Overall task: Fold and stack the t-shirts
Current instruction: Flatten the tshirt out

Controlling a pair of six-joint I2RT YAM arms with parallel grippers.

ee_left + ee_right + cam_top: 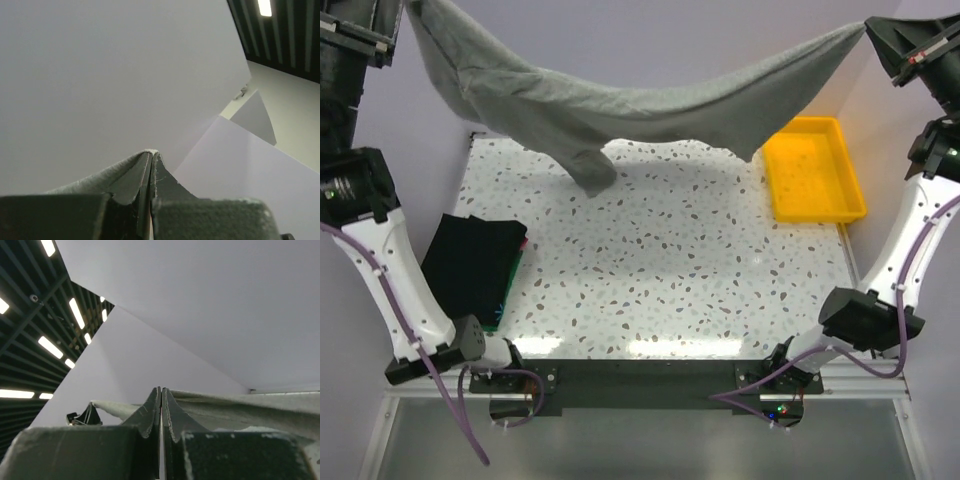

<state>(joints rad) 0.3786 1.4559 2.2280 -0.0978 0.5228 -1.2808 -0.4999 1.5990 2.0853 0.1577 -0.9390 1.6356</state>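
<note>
The grey t-shirt (620, 105) is held high over the far edge of the desk (660, 270). It is stretched between both arms, presumably so that it can be laid flat for folding. The left jaws are clamped shut on its left end, the right jaws on its right end. One sleeve is left dangling. A folded black t-shirt (475, 262) is stacked on a green t-shirt (516, 270) at near left.

The t-shirt (620, 105) hangs between the left claw (151, 154) and the right claw (161, 391), above the desk (660, 260). Below the left claw, 2 folded t-shirts (475, 262) lie stacked on the desk. Below the right claw sits a tray (815, 165).
</note>
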